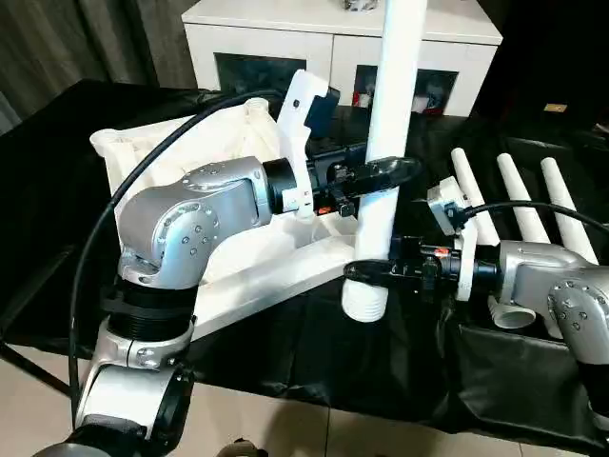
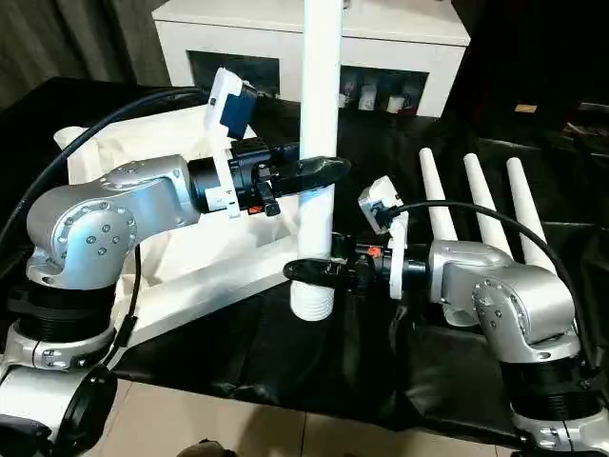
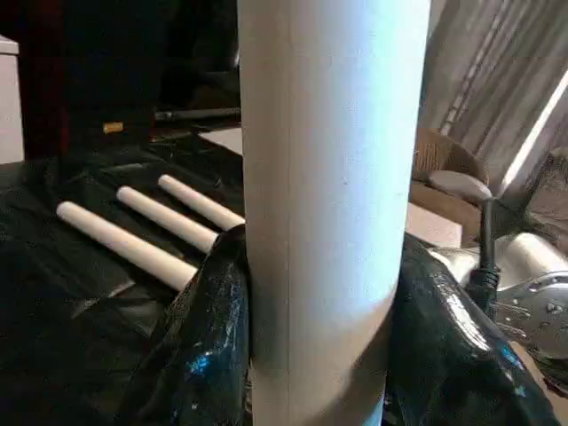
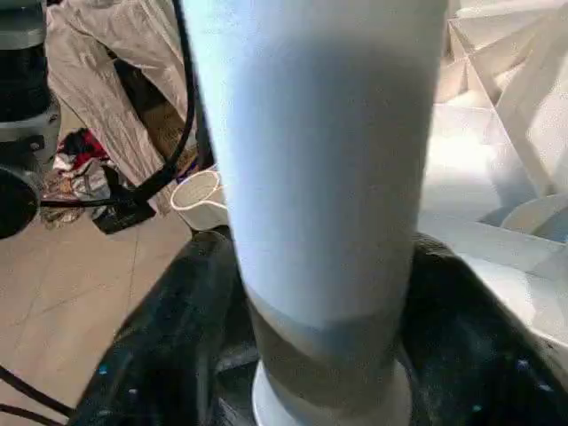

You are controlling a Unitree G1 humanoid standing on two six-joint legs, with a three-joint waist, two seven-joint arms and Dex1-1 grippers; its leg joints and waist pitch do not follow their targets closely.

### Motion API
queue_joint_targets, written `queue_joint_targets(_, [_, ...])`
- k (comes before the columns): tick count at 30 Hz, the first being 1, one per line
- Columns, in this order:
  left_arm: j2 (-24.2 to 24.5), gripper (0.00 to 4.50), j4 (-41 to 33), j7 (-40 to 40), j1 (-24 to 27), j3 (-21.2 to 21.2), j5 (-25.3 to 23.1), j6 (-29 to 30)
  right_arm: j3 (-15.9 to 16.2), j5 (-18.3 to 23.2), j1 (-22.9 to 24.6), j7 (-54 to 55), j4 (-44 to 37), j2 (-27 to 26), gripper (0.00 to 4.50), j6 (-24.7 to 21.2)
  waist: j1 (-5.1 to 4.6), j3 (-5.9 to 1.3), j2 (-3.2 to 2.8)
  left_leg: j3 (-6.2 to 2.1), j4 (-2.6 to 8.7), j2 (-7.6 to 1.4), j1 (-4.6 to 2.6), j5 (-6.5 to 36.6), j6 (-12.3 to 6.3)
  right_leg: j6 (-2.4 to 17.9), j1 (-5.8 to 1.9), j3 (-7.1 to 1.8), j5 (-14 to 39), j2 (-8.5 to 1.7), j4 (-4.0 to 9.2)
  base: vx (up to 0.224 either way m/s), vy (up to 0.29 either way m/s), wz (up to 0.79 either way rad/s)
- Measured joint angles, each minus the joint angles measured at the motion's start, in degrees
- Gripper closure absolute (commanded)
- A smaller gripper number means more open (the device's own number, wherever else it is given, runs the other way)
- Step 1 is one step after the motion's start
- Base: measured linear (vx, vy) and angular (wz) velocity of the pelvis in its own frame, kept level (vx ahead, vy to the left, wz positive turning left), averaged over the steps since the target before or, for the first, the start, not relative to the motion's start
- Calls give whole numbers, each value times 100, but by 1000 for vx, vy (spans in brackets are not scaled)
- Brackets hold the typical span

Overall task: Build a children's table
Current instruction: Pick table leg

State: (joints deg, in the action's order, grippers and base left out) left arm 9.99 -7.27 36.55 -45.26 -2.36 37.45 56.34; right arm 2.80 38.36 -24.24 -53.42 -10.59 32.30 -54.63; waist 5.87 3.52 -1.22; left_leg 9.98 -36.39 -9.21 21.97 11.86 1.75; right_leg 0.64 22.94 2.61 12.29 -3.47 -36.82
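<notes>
You have one tabletop (image 1: 238, 262) lying ribs-up at centre left on the black-draped worktop (image 1: 314, 362). Your left end effector (image 1: 381, 174) is clenched on one upright leg (image 1: 385, 124) at frame centre. Lower on that leg, your right end effector (image 1: 366, 271) brackets it near its wide end; whether it squeezes, you cannot tell. Three more legs (image 1: 519, 200) lie side by side at right.

A white cabinet (image 1: 343, 48) with glass doors stands behind the black-draped table (image 1: 314, 352), on beige tiles (image 1: 285, 428).
</notes>
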Motion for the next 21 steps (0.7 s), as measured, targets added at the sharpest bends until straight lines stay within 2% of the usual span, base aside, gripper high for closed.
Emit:
queue_joint_targets(3, [27,270,-35,77,0,-26,13,-2,1,0,2,-33,0,9,216,0,-1,0,0,0,0,0,0,0,0,0,0,0,0,0,-1,0,0,0])
queue_joint_targets(6, [33,270,-36,84,2,-52,31,-3,29,0,5,-87,-5,41,249,5,0,0,0,0,0,0,0,0,0,0,0,0,0,0,-1,0,0,0])
queue_joint_targets(17, [7,270,-20,59,3,-17,64,-3,53,8,22,-83,-32,-18,261,82,-1,0,0,0,0,0,-1,-2,1,0,1,0,0,0,-5,0,0,0])
queue_joint_targets(19, [7,270,-20,54,3,-8,73,-4,53,7,30,-82,-33,-18,261,119,-1,0,0,0,0,0,-1,-2,1,0,0,0,0,0,-5,0,0,0])
queue_joint_targets(21, [9,270,-20,55,3,-8,88,-4,53,7,39,-78,-34,-26,206,136,-1,0,0,0,0,0,-1,-2,1,0,1,0,0,0,-6,0,0,0])
